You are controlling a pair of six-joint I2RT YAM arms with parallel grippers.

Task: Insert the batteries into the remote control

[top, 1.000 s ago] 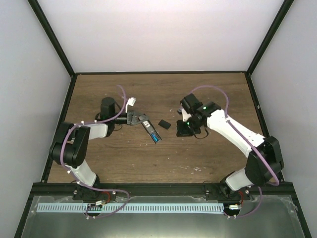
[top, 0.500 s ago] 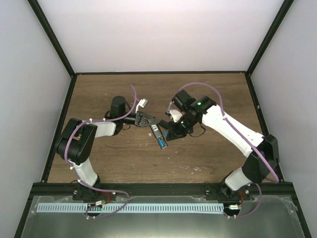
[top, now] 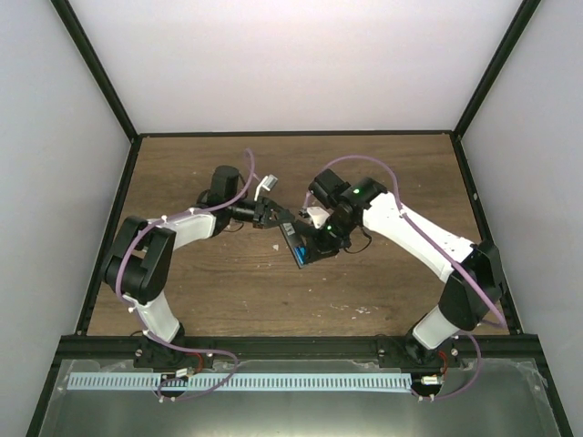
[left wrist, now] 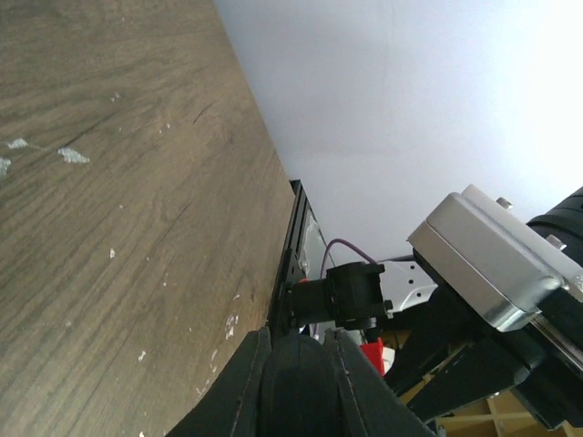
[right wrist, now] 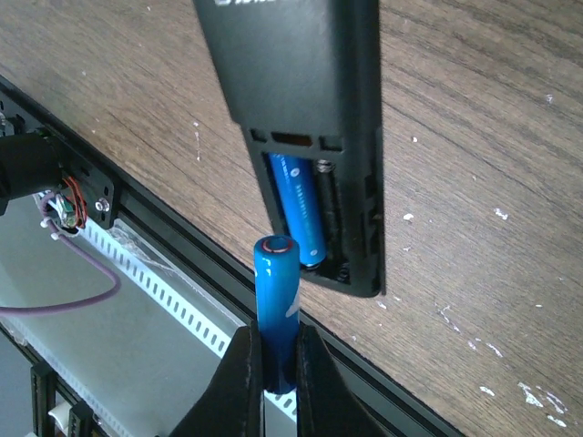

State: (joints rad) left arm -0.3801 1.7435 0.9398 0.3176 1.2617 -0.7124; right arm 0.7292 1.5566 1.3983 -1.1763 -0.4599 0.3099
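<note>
The remote control (right wrist: 291, 82) is a slim black bar held above the wooden table, back side up and its battery bay uncovered. One blue battery (right wrist: 301, 205) lies in the bay's left slot. My right gripper (right wrist: 278, 364) is shut on the second blue battery (right wrist: 278, 291), which stands upright just short of the bay's open end. My left gripper (left wrist: 296, 387) is shut on the remote's other end (left wrist: 296, 391). From above, the left gripper (top: 271, 217), the remote (top: 296, 244) and the right gripper (top: 319, 238) meet at the table's middle.
A black frame rail (right wrist: 182, 241) and a white perforated strip (right wrist: 164, 291) run along the table's near edge. White flecks (left wrist: 41, 150) dot the wood. The right arm's body (left wrist: 492, 264) fills the left wrist view's right side.
The left gripper has carried the remote right. The right gripper has swung left with its battery, from a hand-width away to the remote's open end.
</note>
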